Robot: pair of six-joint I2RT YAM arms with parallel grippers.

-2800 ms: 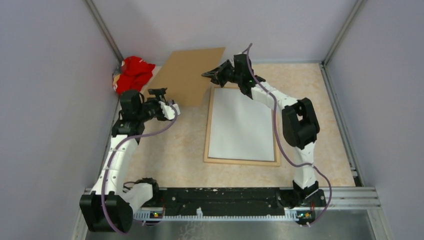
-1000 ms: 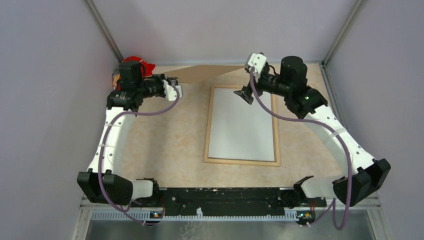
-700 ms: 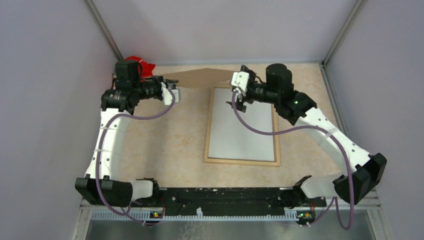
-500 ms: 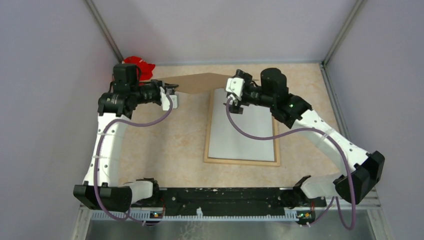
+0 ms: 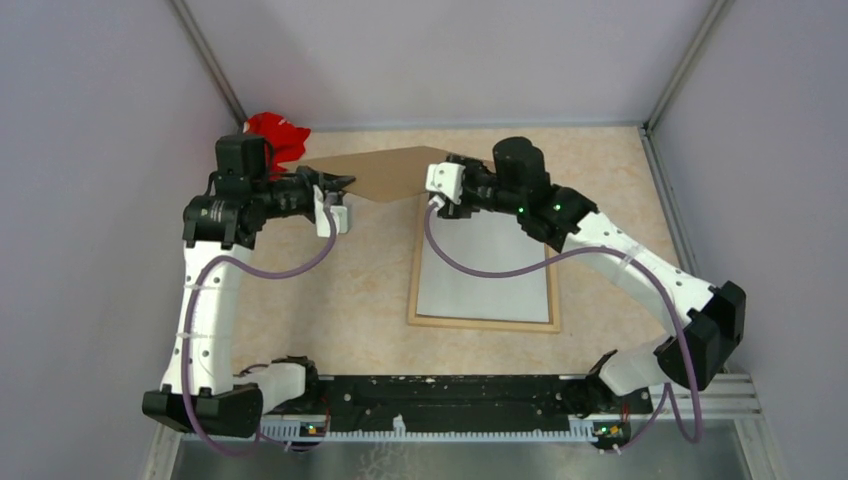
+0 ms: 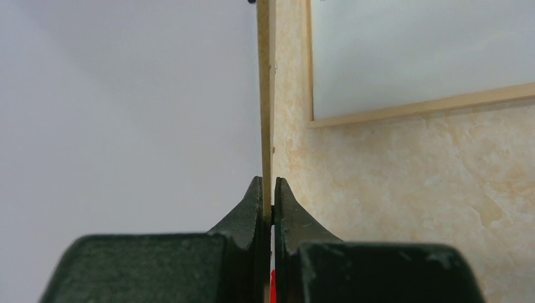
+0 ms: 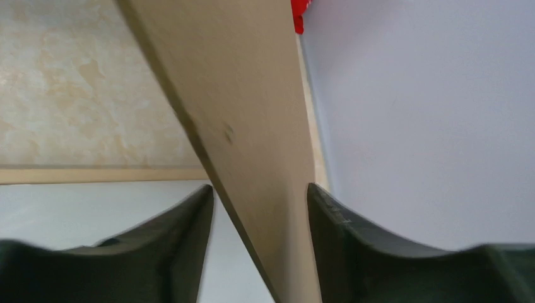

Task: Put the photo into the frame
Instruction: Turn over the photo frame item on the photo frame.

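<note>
over the frame's point(image 5: 482, 325) hidden far edge, left end effector point(image 6: 268, 205) clamps board point(image 5: 375, 172), right end effector point(image 7: 260, 189) straddles it apart.

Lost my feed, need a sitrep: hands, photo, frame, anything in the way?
Left hand shut on backing board edge. Right hand open, straddling board's other end. Photo in frame, pale back up. Nothing lying on it.

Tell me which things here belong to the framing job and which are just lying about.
In the job: frame; photo, pale side up inside it; brown board, clamped by the left gripper, straddled by the right gripper.
Lying about: red cloth, far left corner.
</note>
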